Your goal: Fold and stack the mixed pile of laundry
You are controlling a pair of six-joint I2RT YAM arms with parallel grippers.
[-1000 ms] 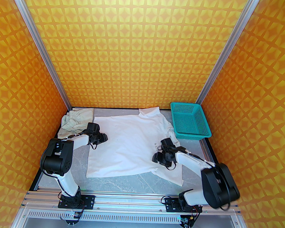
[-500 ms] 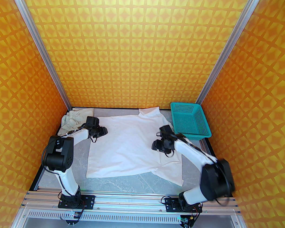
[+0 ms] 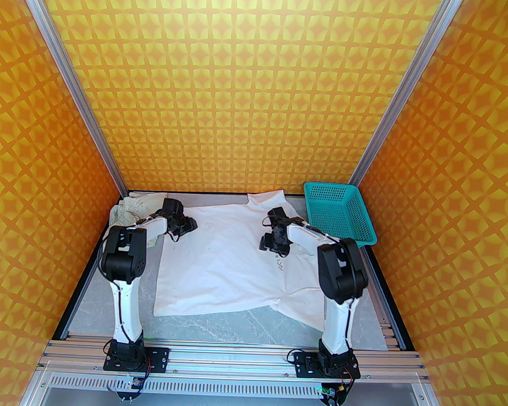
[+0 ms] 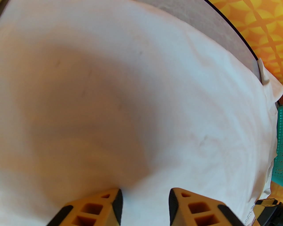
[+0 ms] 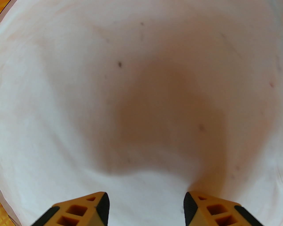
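The white long-sleeved shirt (image 3: 227, 259) lies spread flat across the middle of the table, collar toward the right. A beige-cream piece with a gathered band (image 3: 131, 212) sits bunched at the back left corner, partly behind my left arm. My left gripper (image 3: 191, 225) hovers open over the shirt's back left part; in the left wrist view its fingertips (image 4: 144, 204) stand apart above bare white cloth (image 4: 132, 99). My right gripper (image 3: 267, 242) is open over the shirt's right chest area, with nothing between its fingers (image 5: 146, 205) except the cloth (image 5: 141, 88) below.
A teal plastic mesh basket (image 3: 338, 219) stands at the back right corner, close to my right arm. Patterned orange walls close in on three sides. Bare grey tabletop (image 3: 233, 326) shows in front of the shirt's side edge.
Both arms have reached toward the back of the table. The right gripper moved from the shirt's right side up to its chest area; the left gripper moved slightly back and right.
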